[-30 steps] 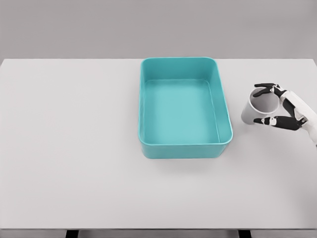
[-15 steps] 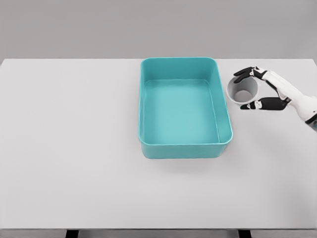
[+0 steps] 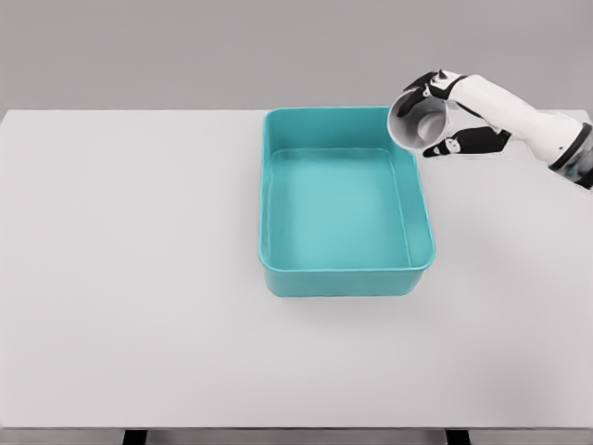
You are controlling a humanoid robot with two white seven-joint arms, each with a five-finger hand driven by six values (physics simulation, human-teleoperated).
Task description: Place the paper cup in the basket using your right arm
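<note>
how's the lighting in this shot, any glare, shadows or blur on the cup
Head view: flat, even simulator lighting, no glare; only faint soft shadow around the basket. The paper cup in the right hand looks slightly soft-edged, its opening still readable.

Basket (image 3: 345, 278) showing as smooth teal plastic with slight sheen; cup (image 3: 414, 119) looking like matt white paper; table (image 3: 130, 278) appearing matt, smooth

Right arm (image 3: 523, 119): smooth white shell, tapers toward wrist, dark band/joint nr the frame edge. Right hand (image 3: 452, 116): white back, black finger segments w/ small white patches, five digits.
</note>
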